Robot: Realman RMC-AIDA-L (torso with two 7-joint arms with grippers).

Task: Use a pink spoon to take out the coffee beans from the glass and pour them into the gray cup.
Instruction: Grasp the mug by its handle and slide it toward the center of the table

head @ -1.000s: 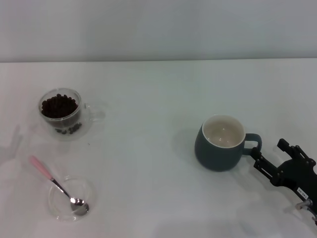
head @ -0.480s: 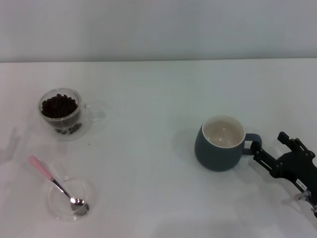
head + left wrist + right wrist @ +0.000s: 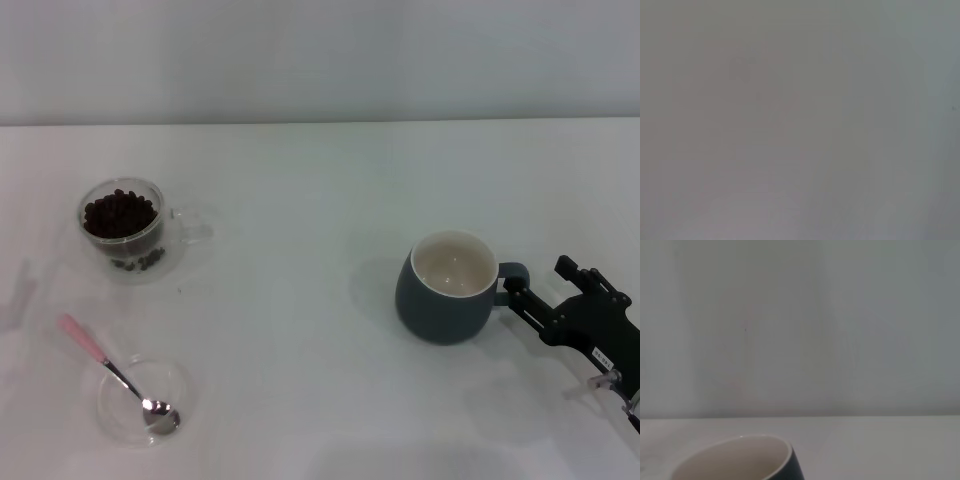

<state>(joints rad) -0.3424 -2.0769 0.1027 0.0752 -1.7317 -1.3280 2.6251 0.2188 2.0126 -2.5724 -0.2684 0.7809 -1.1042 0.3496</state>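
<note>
The pink spoon [image 3: 108,366] lies with its metal bowl in a clear saucer [image 3: 186,386] at the front left, pink handle pointing back left. The glass [image 3: 128,250] with the coffee beans [image 3: 119,212] stands behind it at the left. The gray cup [image 3: 438,312] stands at the right, empty, with its handle toward my right gripper [image 3: 536,278]. That gripper is open and empty, with one finger [image 3: 520,294] right next to the cup's handle. The cup's rim also shows in the right wrist view [image 3: 735,457]. My left gripper is out of view.
The white table [image 3: 300,300] carries only these things. A pale wall [image 3: 320,60] rises behind its far edge. The left wrist view shows only a blank grey surface.
My right gripper has moved a little back and toward the cup's handle. The cup has shifted very slightly. The glass and the spoon have not moved.
</note>
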